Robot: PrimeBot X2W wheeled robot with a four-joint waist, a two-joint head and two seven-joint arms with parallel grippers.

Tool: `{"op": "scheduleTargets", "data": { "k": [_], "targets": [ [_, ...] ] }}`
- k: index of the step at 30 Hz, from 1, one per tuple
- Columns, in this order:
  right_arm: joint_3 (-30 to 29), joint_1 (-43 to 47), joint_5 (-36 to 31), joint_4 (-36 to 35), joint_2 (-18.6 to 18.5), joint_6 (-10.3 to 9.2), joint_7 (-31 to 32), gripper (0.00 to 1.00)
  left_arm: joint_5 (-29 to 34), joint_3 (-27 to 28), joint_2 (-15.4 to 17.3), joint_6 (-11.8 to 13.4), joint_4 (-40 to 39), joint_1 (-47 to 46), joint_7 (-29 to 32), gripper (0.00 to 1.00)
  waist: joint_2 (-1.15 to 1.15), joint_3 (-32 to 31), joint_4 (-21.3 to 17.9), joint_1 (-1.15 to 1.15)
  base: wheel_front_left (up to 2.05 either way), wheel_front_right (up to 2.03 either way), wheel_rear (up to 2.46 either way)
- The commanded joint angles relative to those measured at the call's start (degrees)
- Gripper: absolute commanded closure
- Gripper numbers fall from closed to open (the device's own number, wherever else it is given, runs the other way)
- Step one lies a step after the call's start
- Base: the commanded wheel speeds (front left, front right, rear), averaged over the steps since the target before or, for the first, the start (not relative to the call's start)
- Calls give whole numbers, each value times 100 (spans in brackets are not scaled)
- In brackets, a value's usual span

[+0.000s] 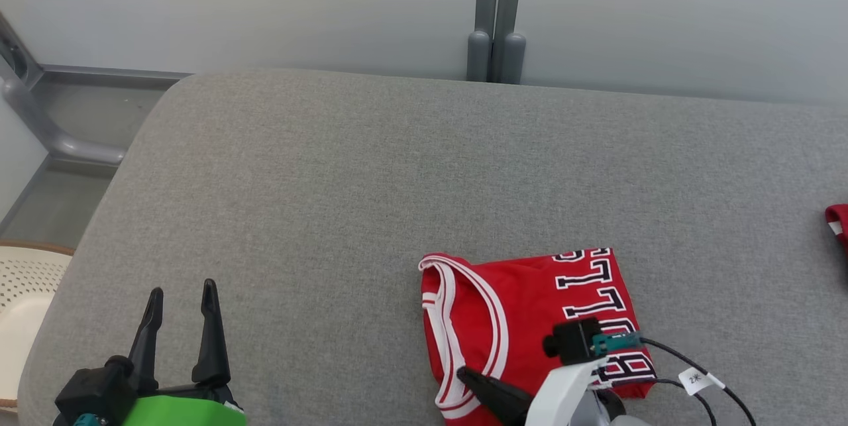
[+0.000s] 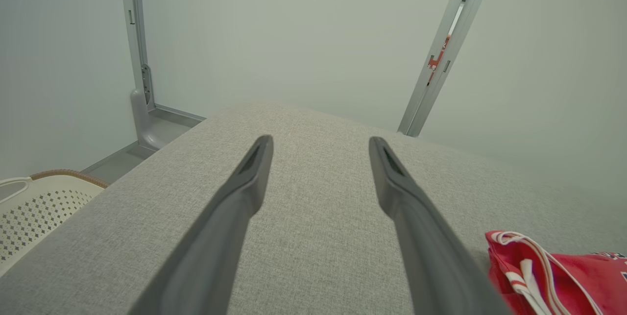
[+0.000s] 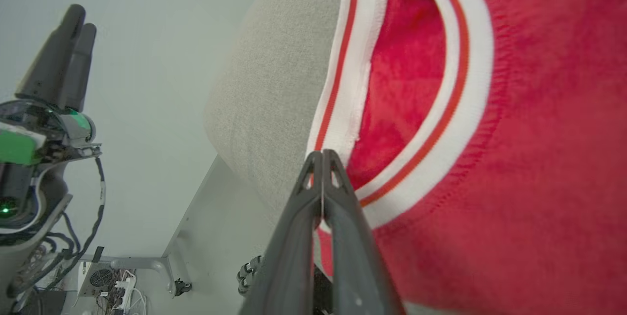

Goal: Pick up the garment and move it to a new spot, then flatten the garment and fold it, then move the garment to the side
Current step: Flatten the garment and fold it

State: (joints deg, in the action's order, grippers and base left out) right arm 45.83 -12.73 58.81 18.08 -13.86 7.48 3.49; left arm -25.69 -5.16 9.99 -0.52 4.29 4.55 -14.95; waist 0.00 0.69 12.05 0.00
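The garment (image 1: pixel 530 307) is a red jersey with white-and-red trim and black-and-white letters. It lies folded on the grey padded surface (image 1: pixel 331 181) at the near right. My right gripper (image 1: pixel 464 373) is shut at the garment's near left corner, its tips pinched on the white collar trim. The right wrist view shows those closed tips (image 3: pixel 322 154) on the trim of the garment (image 3: pixel 514 158). My left gripper (image 1: pixel 182 293) stands open at the near left, well clear of the cloth. Nothing is between its fingers (image 2: pixel 321 143), and the garment (image 2: pixel 563 276) shows at that view's lower right.
A cream perforated basket (image 1: pixel 26 293) sits beside the surface's left edge. Another red piece of cloth (image 1: pixel 836 220) peeks in at the far right edge. Grey posts (image 1: pixel 497 15) and pale wall panels stand behind. A labelled black cable (image 1: pixel 695 379) trails from my right wrist.
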Motion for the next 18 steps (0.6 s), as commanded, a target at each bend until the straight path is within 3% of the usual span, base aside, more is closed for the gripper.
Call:
{"op": "scheduleTargets", "data": {
  "k": [1, 9, 10, 11, 12, 13, 14, 18],
  "targets": [
    [101, -82, 168, -125, -80, 3, -84, 100, -56, 7, 10, 14, 11, 15, -11, 0, 0, 13, -5, 0, 0, 0, 0],
    [159, -609, 437, -737, -702, 3, -1073, 100, -36, 87, 62, 77, -93, 38, -16, 0, 0, 18, -120, 0, 0, 0, 0],
    [107, -672, 399, -773, -785, 3, -1199, 90, -29, 94, 62, 88, -114, 40, -17, 0, 0, 17, -143, 0, 0, 0, 0],
    [26, -750, 352, -803, -886, 3, -1365, 65, -23, 100, 64, 98, -138, 44, -18, 0, 0, 13, -177, 0, 0, 0, 0],
    [-73, -823, 308, -829, -973, 3, -1487, 48, -20, 112, 67, 111, -162, 54, -18, 0, 0, 9, -217, 0, 0, 0, 0],
    [-152, -876, 249, -846, -1041, 3, -1570, 7, -17, 121, 67, 111, -182, 63, -19, 0, 0, 7, -244, 0, 0, 0, 0],
    [-297, -941, 154, -860, -1130, 3, -1668, 0, -14, 134, 71, 114, -205, 73, -19, 0, 0, 2, -280, 0, 0, 0, 0],
    [-1035, -982, -376, -809, -1234, 3, -1841, 0, 4, 162, 97, 118, -275, 75, -21, 0, 0, -28, -396, 0, 0, 0, 0]
  ]
}}
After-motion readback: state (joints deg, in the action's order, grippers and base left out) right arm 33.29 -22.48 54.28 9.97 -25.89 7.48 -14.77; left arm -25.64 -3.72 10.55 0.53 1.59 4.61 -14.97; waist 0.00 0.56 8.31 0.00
